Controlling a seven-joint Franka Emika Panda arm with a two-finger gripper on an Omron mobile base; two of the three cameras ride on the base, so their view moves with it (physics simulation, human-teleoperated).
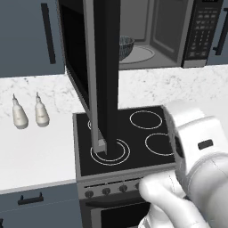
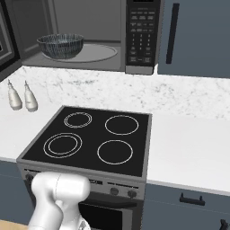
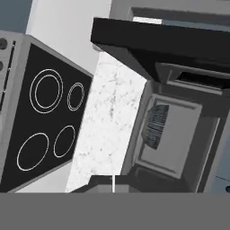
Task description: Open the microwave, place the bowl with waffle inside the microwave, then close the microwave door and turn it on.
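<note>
I cannot tell whether my tool is spread or pressed together, since its tips are not clear along the bottom of the hand view. Well apart from it, ahead and above the stove, the microwave stands with its door swung wide open toward me, edge-on in the left base view. The bowl, dark grey with a ribbed pattern and lighter rim, sits upright on the round plate inside the microwave; the waffle is hidden.

Even, flat rendered light — no glare, no blur.
The microwave cavity is dimmer than the bright marble bench; shadows are faint, edges crisp, slightly coarse.
</note>
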